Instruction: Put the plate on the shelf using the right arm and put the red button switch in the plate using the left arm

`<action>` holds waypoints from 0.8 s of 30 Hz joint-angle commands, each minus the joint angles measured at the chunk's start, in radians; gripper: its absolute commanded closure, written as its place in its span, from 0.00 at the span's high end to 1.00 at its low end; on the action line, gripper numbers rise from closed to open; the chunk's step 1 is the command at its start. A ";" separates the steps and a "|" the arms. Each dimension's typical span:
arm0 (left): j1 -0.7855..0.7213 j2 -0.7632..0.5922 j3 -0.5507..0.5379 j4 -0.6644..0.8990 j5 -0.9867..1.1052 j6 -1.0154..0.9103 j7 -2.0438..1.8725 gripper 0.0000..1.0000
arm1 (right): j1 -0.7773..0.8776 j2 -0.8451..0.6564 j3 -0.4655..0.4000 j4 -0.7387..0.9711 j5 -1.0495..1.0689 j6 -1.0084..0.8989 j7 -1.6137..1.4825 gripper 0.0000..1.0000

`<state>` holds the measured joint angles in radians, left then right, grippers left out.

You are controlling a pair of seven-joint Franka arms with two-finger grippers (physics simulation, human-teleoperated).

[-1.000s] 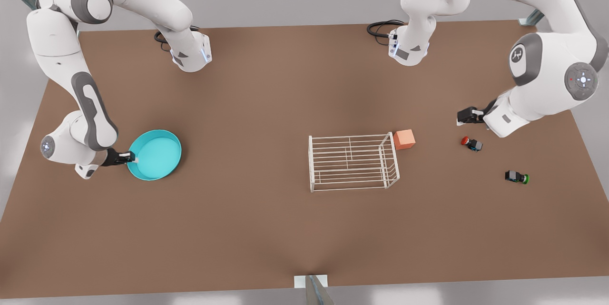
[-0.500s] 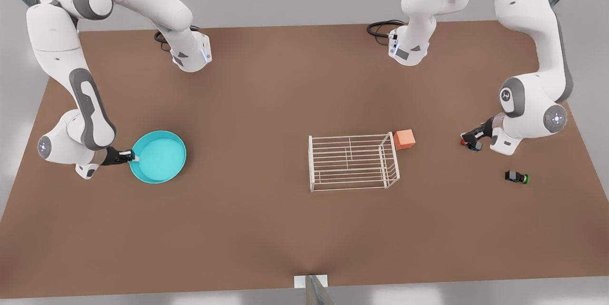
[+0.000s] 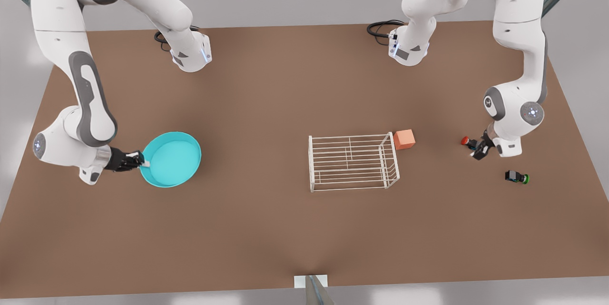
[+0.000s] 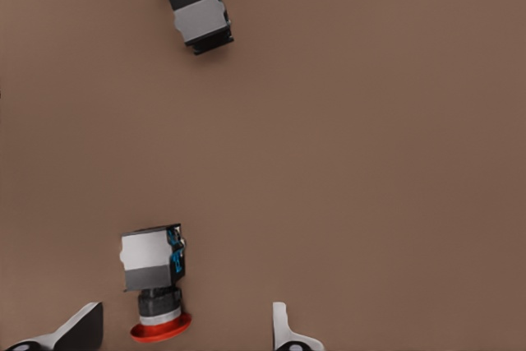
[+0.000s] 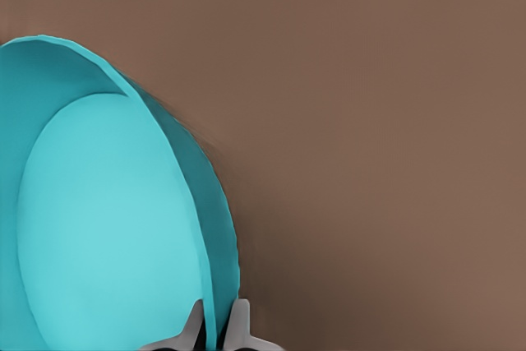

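Nearest the front camera, the white wire shelf [image 3: 353, 162] stands mid-table, nothing on its slats, an orange cube [image 3: 404, 139] touching its far corner. On the front view's left the right gripper [image 5: 218, 330] pinches the rim of the turquoise plate [image 3: 172, 159], dish empty, well apart from the shelf. Over on the right, the left gripper [image 4: 182, 328] hangs with fingers spread around the red button switch [image 4: 154, 281] lying on the brown table [image 3: 266, 229]; the green-capped switch [image 3: 516, 177] lies nearby.
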<state>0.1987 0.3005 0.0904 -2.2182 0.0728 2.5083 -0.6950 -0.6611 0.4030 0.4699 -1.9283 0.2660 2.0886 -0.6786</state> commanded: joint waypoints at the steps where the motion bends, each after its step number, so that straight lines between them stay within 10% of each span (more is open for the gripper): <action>1: 0.002 0.000 0.000 -0.017 0.013 0.119 -0.273 1.00 | 0.008 -0.010 0.026 0.011 0.065 -0.030 -0.004 0.20; 18: 0.053 0.115 0.020 -0.083 0.016 0.325 -0.087 1.00 | 0.515 -0.006 0.027 0.272 0.164 -0.064 0.656 0.20; 24: 0.053 0.129 0.035 -0.083 0.016 0.326 -0.087 1.00 | 0.862 0.094 -0.172 0.460 0.164 -0.050 0.887 0.20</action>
<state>0.2514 0.4287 0.1241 -2.3007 0.0879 2.8121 -0.7715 0.1634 0.4872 0.3194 -1.4901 0.4357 2.0350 -0.2954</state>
